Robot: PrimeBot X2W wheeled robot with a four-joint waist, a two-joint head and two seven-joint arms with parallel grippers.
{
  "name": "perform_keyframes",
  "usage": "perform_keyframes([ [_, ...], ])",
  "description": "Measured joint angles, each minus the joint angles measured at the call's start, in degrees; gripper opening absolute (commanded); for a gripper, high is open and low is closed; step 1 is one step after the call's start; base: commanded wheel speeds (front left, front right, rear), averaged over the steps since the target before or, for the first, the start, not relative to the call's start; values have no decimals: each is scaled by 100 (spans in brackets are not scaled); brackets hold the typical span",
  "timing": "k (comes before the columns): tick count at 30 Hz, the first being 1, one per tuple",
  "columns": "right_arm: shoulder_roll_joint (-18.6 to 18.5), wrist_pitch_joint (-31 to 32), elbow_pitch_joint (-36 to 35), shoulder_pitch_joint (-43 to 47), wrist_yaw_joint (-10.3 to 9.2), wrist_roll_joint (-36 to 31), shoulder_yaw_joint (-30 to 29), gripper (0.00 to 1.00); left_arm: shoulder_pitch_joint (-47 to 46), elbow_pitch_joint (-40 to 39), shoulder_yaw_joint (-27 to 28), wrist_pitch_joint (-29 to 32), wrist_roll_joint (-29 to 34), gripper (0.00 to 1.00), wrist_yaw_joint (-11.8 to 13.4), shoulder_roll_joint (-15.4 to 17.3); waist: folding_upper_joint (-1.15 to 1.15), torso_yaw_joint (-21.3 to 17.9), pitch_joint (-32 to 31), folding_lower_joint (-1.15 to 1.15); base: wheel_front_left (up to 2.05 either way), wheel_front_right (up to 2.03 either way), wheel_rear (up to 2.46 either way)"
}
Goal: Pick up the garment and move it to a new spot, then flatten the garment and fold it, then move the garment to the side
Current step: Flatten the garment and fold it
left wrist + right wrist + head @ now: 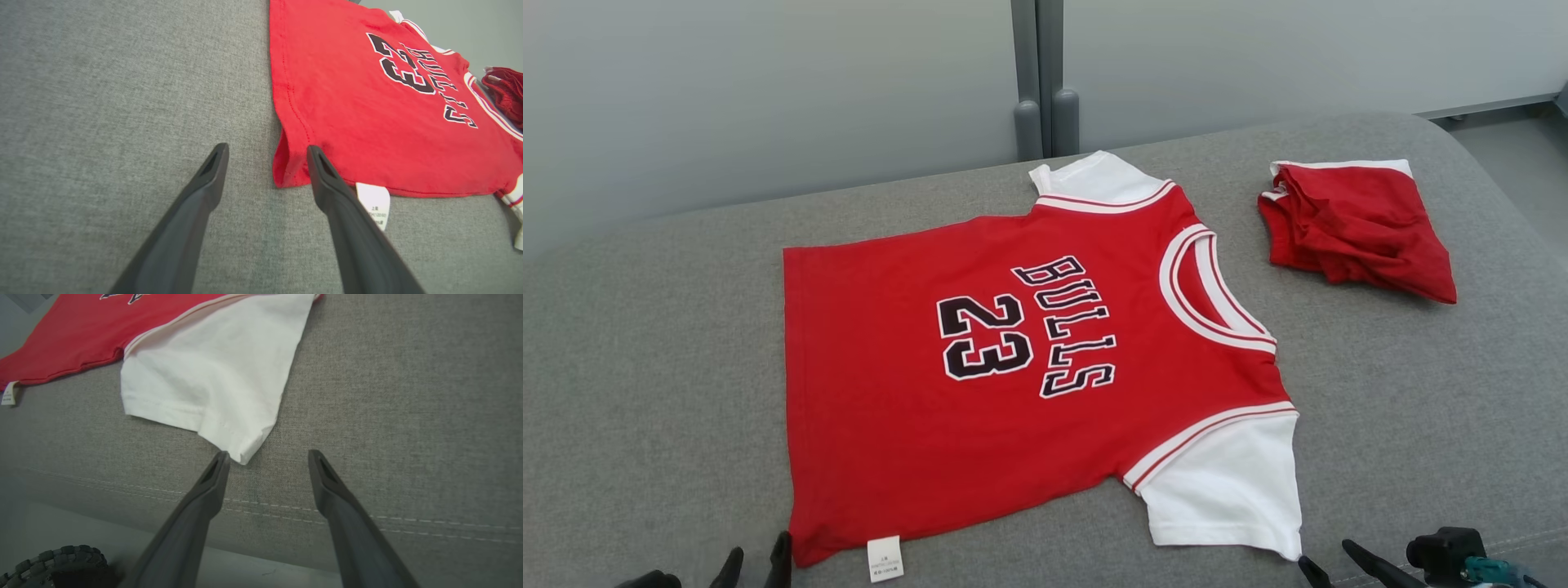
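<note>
Jersey: red with white sleeves, spread flat and face up in the middle of the grey cushion. "BULLS 23" reads sideways in the head view, with the neck toward the robot's right and the hem toward its left.
Near sleeve: white and flat, its corner pointing at the cushion's front edge.
Far sleeve: white, lying near the cushion's back edge.
Tag: white, sticking out from the seam at the near hem corner.
Left gripper: fingers spread wide with nothing between them. It sits low at the near hem corner, one finger over the red edge beside the tag; whether it touches cannot be told.
Right gripper: fingers spread wide, holding nothing. One tip is just beside the near sleeve's corner, the other over bare cushion.
Folded garment: red and white, a loose bundle on the cushion to the jersey's right, apart from it.
Wall: pale panels behind the cushion.
</note>
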Motion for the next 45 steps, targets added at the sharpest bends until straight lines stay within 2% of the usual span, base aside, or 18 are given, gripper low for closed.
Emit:
perform_keyframes([
  [5, -54, 0, -9, 42, -10, -116, -82, 100, -41, -335, 121, -99, -37, 100, -1, 7, 0, -13, 18, 0, 0, 0, 0],
  [11, -79, -3, -309, -264, -163, -307, -464, 100, -300, -694, 65, -151, 77, 100, -1, -60, 0, -48, 15, 0, 0, 0, 0],
  [15, -52, -7, -656, -734, -309, -510, -825, 100, -442, -940, -80, -172, 247, 100, -10, -213, 0, -66, -11, 0, 0, 0, 0],
  [21, -14, -9, -959, -1081, -544, -760, -1176, 100, -613, -1187, -338, -201, 750, 100, 26, -226, 0, -24, -86, 0, 0, 0, 0],
  [27, 196, -16, -1183, -1251, -775, -866, -1406, 100, -614, -1265, -368, -219, 936, 100, 240, -341, 0, 97, -133, 0, 0, 0, 0],
  [34, 432, -20, -1337, -1253, -1059, -961, -1628, 100, -603, -1405, -143, -249, 1015, 100, 614, -444, 0, 258, -174, 0, 0, 0, 0],
  [45, 783, -23, -1434, -1194, -1169, -1148, -1744, 100, -306, -1635, 112, -250, 1182, 100, 992, -549, 0, 437, -271, 0, 0, 0, 0],
])
